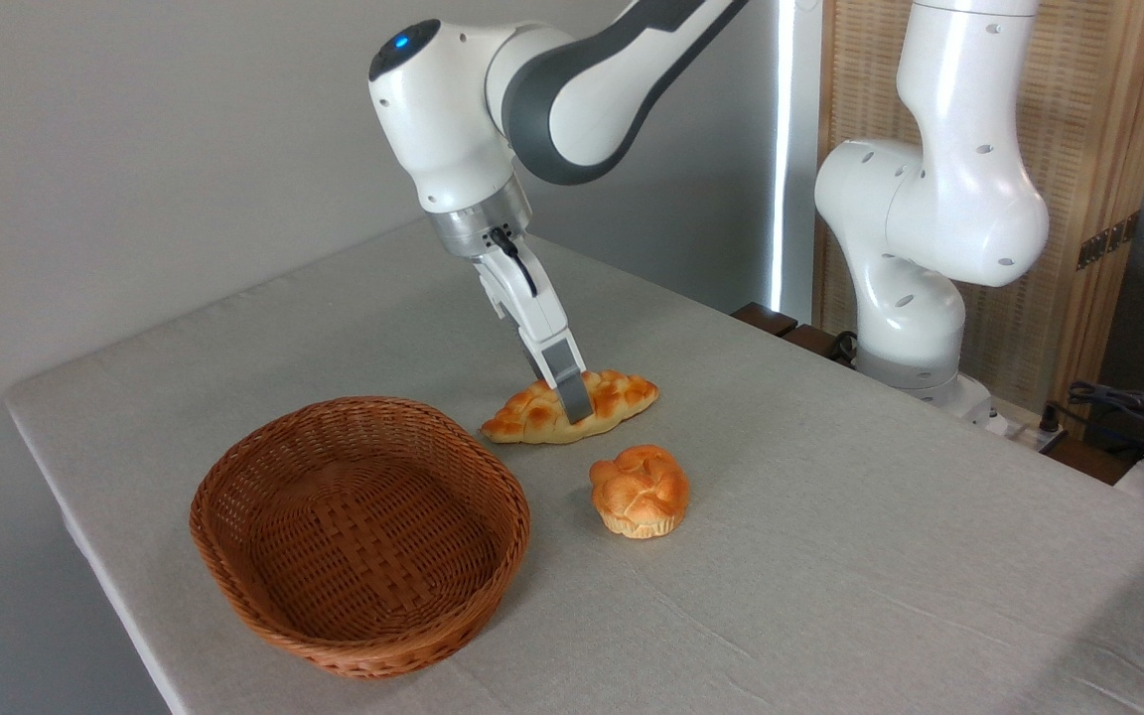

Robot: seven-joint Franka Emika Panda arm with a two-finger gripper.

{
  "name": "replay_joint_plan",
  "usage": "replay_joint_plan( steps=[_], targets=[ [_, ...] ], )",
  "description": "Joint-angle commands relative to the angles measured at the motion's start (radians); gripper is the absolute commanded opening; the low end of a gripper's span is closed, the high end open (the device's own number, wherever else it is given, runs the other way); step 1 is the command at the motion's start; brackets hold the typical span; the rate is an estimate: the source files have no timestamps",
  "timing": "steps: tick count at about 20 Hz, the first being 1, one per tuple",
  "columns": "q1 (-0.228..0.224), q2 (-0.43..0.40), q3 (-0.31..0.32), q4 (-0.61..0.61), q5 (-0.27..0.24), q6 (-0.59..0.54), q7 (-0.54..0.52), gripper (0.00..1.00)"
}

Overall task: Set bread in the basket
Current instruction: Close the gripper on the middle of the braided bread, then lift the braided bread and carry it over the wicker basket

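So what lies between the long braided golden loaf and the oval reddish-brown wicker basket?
Nothing: only bare grey tablecloth separates the loaf from the basket in the fixed camera view.

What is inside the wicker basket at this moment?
Nothing: the basket shows only its bare woven floor. Its near wall hides a strip of that floor. The bread lies on the table outside it.

Golden braided bread (532,409) flat on the table, just right of empty reddish-brown wicker basket (264,606).

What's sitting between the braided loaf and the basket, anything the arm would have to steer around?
Nothing visible. Only bare table separates the bread from the basket; the small bun sits off that line.
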Motion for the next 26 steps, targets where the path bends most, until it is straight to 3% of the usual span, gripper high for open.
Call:
replay_joint_plan(
  steps=[1,5,14,20,24,26],
  targets=[
    [-0.002,-0.015,-0.016,-0.042,0.003,0.065,0.035,0.24],
    [-0.001,-0.015,-0.016,-0.043,0.003,0.065,0.033,0.18],
    [-0.001,-0.023,-0.017,-0.033,0.003,0.025,0.033,0.18],
    [-0.001,-0.011,-0.005,0.177,0.002,-0.203,0.047,0.15],
    [0.001,0.06,0.07,0.349,-0.026,-0.182,0.015,0.16],
    [0.001,0.088,0.102,0.382,-0.043,-0.045,-0.02,0.18]
  ],
)
